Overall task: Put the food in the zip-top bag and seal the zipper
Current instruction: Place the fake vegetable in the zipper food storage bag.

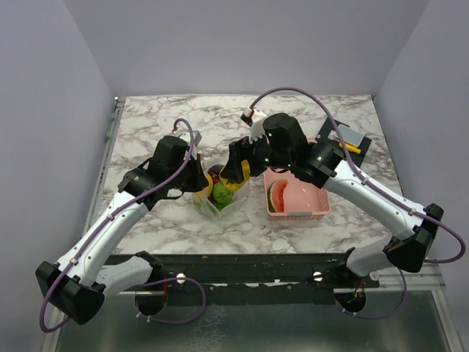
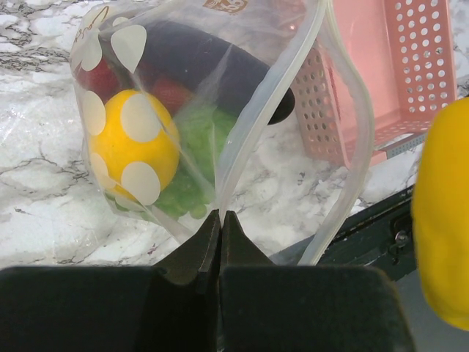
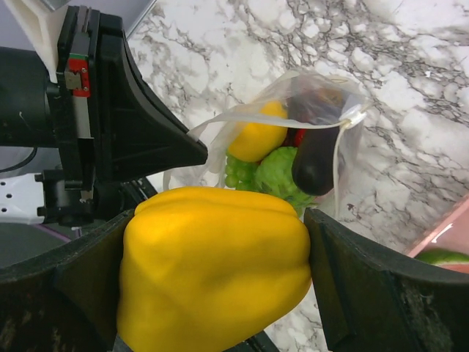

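The clear zip-top bag (image 2: 220,110) stands on the marble with its mouth wide. My left gripper (image 2: 220,214) is shut on its near rim, where the zipper (image 2: 344,103) strip curves round. Inside lie a yellow fruit (image 2: 135,143), green grapes (image 2: 194,154), red pieces and a dark purple eggplant (image 2: 220,66). My right gripper (image 3: 216,275) is shut on a yellow bell pepper (image 3: 212,271), held just above the bag (image 3: 293,139) mouth. In the top view the pepper (image 1: 236,178) hangs over the bag (image 1: 214,196). A watermelon slice (image 1: 277,196) lies in the pink basket.
A pink perforated basket (image 1: 311,202) sits right of the bag, close under the right arm. Small yellow and grey items on a black mat (image 1: 350,139) lie at the back right. The table's near edge has a dark rail (image 1: 242,265).
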You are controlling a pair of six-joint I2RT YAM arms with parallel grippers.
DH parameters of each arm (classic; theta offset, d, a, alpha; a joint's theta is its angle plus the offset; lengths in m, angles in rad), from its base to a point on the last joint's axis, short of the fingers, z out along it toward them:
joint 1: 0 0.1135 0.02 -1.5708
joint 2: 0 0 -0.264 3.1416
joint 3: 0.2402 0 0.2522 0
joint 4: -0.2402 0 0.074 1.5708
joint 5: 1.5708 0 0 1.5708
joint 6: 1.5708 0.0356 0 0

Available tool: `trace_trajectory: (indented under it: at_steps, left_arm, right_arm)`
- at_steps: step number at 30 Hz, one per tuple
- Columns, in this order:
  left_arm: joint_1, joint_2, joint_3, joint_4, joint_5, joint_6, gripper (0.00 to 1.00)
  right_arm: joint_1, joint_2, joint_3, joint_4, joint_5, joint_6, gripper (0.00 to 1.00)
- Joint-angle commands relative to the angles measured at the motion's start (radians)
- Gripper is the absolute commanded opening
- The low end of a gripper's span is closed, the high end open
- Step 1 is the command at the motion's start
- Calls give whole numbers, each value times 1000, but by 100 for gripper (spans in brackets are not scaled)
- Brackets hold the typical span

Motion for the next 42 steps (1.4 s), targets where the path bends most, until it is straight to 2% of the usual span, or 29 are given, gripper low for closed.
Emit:
trace_trajectory:
  at_steps: [1, 14, 18, 23, 30, 31, 42]
  left_arm:
    - [-5, -22, 35, -19, -5, 0, 0]
    - [-5, -26, 30, -13, 9, -3, 0]
    - [-5, -27, 27, -11, 12, -6, 0]
    - [-5, -27, 19, -5, 17, -10, 0]
    - [-6, -30, 12, 1, 17, -13, 0]
    - [-5, -31, 11, 1, 18, -14, 0]
    - [-5, -27, 12, 0, 17, -12, 0]
  right_arm:
    - [41, 51, 2, -17, 45, 25, 42]
    - [83, 178, 2, -84, 201, 130, 46]
    - [96, 192, -22, -93, 222, 159, 51]
    - [128, 201, -26, -97, 236, 186, 63]
    - [146, 208, 12, -140, 284, 201, 98]
    - [146, 201, 13, -142, 296, 202, 100]
    - [146, 117, 68, -180, 366, 216, 100]
